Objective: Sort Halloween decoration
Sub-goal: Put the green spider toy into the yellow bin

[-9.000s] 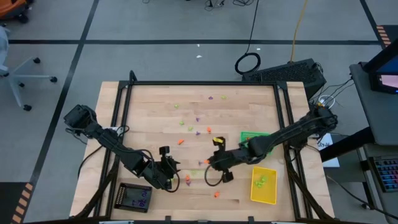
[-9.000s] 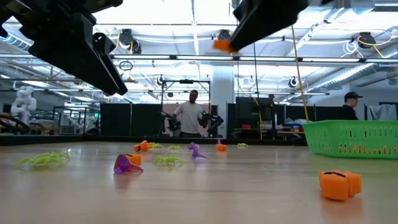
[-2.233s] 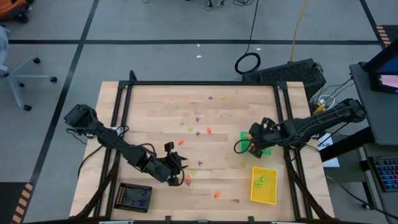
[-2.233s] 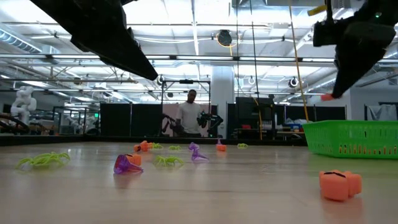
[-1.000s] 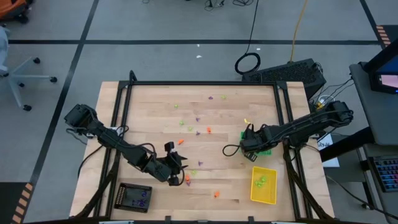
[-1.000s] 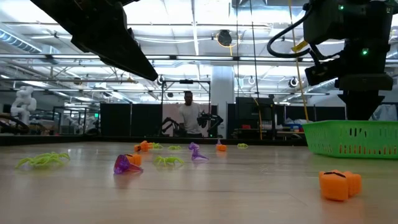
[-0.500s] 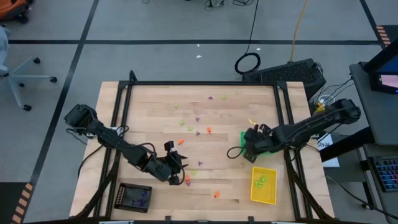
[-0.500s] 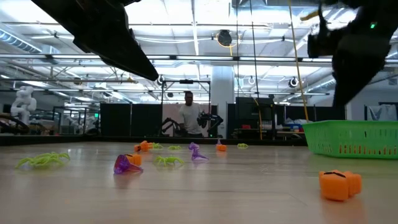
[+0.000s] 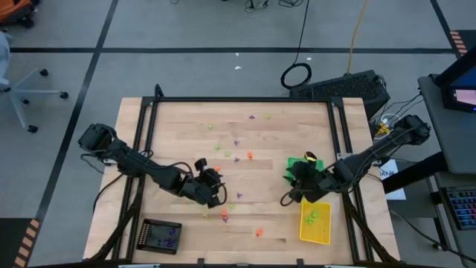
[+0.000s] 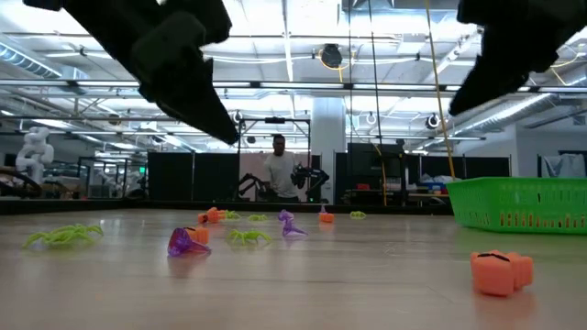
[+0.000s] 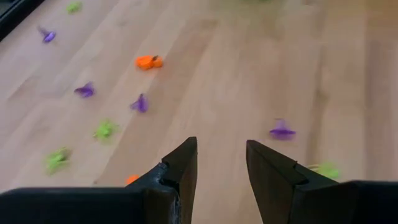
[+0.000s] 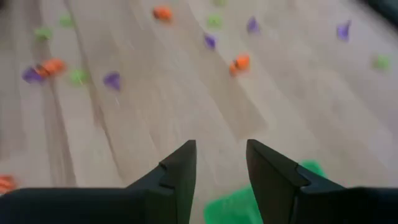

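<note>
The Halloween decoration lies scattered over the wooden table (image 9: 260, 134): small orange (image 11: 148, 61), purple (image 11: 282, 130) and lime green (image 11: 104, 130) trinkets. More of them, such as an orange one (image 12: 240, 62) and a purple one (image 12: 112, 79), show in the right wrist view. My left gripper (image 9: 216, 190) (image 11: 221, 168) hovers open above the trinkets left of the table's middle, nothing between its fingers. My right gripper (image 9: 294, 179) (image 12: 221, 168) hangs open and empty over the left edge of the green tray (image 12: 249, 202), slanting down.
The green tray (image 9: 305, 164) stands at the right. A yellow tray (image 9: 314, 221) with a few green pieces is nearer the front edge, and a black tray (image 9: 161, 237) sits at the front left. A black frame (image 9: 245, 99) borders the table. A person stands in the room beyond (image 10: 280, 170).
My right gripper has risen out of the green tray, tipping from pointing straight down to slanting, and has shifted a little toward the table's near edge. My left gripper has swung toward the far edge above the trinkets.
</note>
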Available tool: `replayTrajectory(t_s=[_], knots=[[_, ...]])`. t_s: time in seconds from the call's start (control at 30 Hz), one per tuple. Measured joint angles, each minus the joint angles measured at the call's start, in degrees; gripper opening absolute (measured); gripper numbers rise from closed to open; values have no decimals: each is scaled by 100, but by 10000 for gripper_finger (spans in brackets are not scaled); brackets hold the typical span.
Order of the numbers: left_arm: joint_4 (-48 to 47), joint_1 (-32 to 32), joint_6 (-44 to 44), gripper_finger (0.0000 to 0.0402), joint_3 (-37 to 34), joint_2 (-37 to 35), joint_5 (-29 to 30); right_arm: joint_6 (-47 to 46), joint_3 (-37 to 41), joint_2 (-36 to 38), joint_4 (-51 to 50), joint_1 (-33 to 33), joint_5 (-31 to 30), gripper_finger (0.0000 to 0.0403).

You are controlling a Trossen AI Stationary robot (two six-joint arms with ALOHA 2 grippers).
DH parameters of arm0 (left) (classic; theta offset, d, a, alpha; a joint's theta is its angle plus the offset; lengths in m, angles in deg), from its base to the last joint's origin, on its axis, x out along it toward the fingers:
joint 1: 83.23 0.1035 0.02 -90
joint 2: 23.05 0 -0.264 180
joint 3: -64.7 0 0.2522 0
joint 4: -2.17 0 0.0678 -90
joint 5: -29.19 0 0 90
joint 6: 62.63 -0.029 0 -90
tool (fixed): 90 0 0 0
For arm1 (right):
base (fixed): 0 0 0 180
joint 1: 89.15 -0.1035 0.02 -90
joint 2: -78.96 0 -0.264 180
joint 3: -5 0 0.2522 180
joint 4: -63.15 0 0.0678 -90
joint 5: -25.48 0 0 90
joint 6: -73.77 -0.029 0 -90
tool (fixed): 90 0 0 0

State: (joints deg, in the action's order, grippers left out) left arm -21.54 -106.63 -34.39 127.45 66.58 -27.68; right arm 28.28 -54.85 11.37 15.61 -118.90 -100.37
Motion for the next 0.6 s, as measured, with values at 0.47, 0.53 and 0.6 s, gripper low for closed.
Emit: replayTrajectory(t_s=[0.47,0.53,0.6], knots=[[-456,1831,97,137,0,0,-295,1952,-2,-199,1385,-69,-350,126],[-459,2224,126,137,0,0,-686,2061,0,-280,1376,-69,-342,126],[-465,2599,139,137,0,1,-1170,2116,0,-340,1384,-66,-342,126]])
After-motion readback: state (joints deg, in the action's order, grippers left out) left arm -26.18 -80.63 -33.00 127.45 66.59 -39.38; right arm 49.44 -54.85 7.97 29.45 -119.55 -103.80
